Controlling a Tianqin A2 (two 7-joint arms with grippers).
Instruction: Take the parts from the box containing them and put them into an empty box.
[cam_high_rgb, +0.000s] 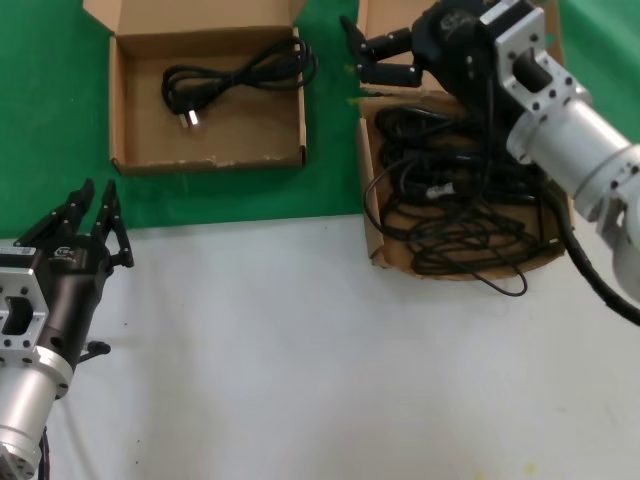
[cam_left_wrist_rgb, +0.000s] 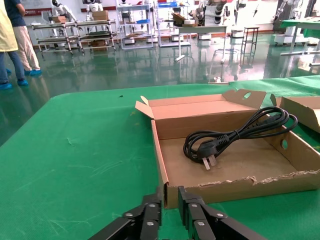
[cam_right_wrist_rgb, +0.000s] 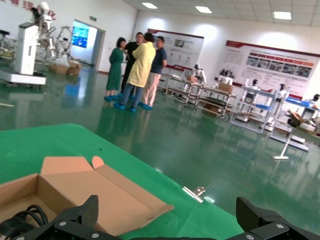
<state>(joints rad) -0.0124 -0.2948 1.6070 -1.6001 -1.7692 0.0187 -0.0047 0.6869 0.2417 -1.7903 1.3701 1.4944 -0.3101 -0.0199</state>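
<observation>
Two end effectors in play. Right end effector up over the far rim of the big box, near the far right corner of the surface; fingers spread wide, holding nothing. Same spread seen from its own wrist camera, both fingertips far apart with a cardboard flap beyond them. Left end effector parked low by the near left edge, over the near edge of the green cloth, fingers nearly closed with only a thin gap, also empty. Just below the right one, a tangled heap of cords filling the big box, a few loops hanging over its near rim. Across the green cloth, toward the far left corner, the small box with one coiled cord lying inside, plug pointing at the near wall, silver prongs showing.
</observation>
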